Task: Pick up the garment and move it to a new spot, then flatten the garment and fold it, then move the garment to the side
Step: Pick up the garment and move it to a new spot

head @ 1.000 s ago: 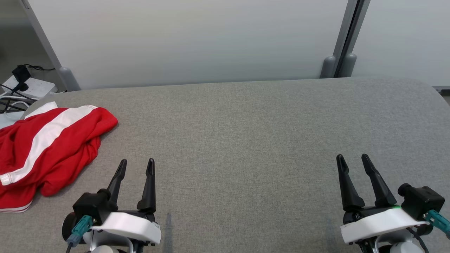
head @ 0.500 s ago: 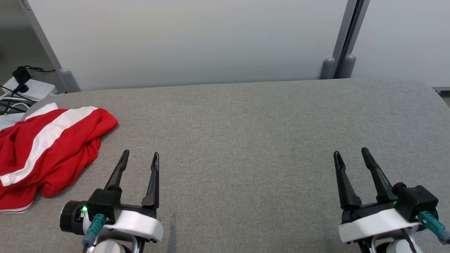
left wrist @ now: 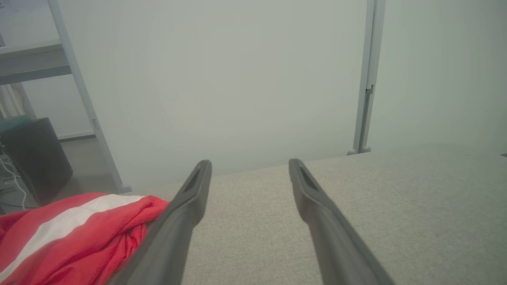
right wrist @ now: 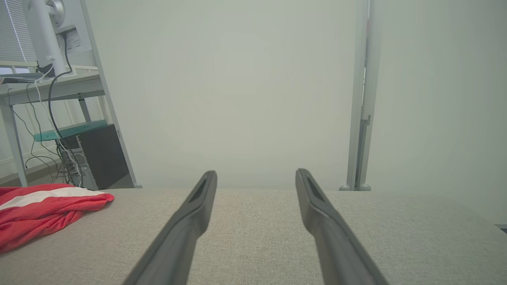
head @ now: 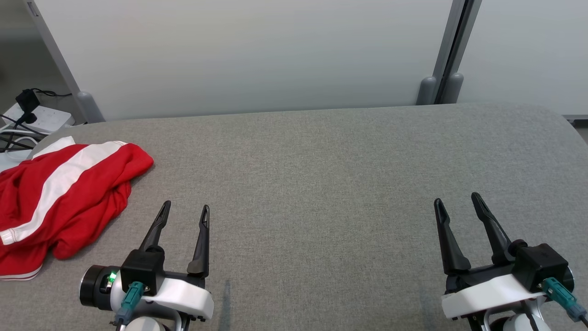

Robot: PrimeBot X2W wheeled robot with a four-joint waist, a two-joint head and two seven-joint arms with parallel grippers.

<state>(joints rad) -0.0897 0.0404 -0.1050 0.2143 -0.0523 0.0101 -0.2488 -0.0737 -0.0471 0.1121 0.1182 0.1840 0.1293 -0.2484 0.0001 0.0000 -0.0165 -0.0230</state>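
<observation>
**Fingers.** The left gripper (head: 187, 205) has both fingers (head: 154, 230) spread apart with nothing between them. They hover well above bare tabletop (head: 321, 184) at the near left. The right gripper (head: 455, 198) has its fingers equally apart and empty, at the near right. Neither gripper touches cloth.

**Location of the garment.** The garment (head: 69, 193) lies at the left end of the tabletop, just left of the left gripper and apart from it. It is well apart from the right gripper. Its left part runs past the edge of the head view. A power strip (head: 46, 118) with cables (head: 11, 138) sits beyond the far-left corner. A pale partition (head: 252, 55) stands behind the tabletop.

**Risks, as judged.**
- The garment sits close to the tabletop's left edge, so a shallow or one-sided pinch could drag it over that edge.
- The cloth is bunched, so closing on a fold would likely take several layers and make flattening harder.
- The tabletop appears covered in woven fabric, so fingers driven too low could catch it.
- The right arm has a long reach across to assist.

**Condition of the garment.** It is red with one broad white stripe and a narrow white-trimmed hem at its near edge. It is crumpled and overlapped, with soft folds, and is neither flat nor folded. Its type cannot be determined.
</observation>
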